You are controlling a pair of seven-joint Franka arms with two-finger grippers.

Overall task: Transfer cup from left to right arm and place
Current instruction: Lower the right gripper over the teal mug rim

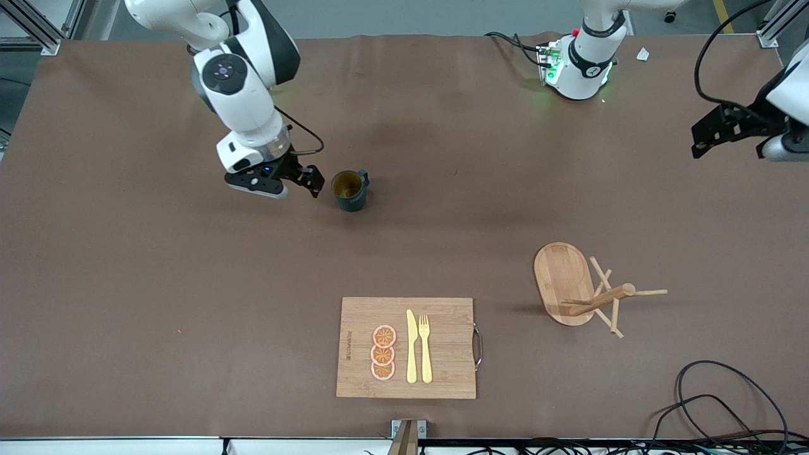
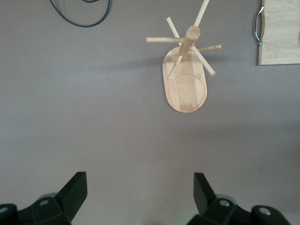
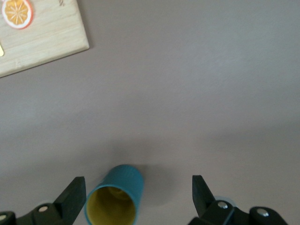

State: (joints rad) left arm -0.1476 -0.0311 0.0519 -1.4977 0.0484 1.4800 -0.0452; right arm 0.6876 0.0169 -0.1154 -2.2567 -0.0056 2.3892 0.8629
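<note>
The cup (image 1: 349,189) is a small dark teal mug with a yellowish-brown inside; it stands upright on the brown table, its handle turned toward the left arm's end. My right gripper (image 1: 294,182) hangs open just beside it, on the right arm's side. In the right wrist view the cup (image 3: 115,197) shows from above, between the open fingers and close to one fingertip (image 3: 77,187), with nothing gripped. My left gripper (image 1: 727,136) waits open and empty above the table's edge at the left arm's end; its view shows the peg rack and part of the cutting board.
A wooden peg rack (image 1: 588,294) (image 2: 185,84) stands nearer the front camera, toward the left arm's end. A cutting board (image 1: 407,347) (image 3: 37,37) near the front edge carries orange slices (image 1: 383,352), a knife and a fork. Black cables (image 1: 727,404) coil at the front corner.
</note>
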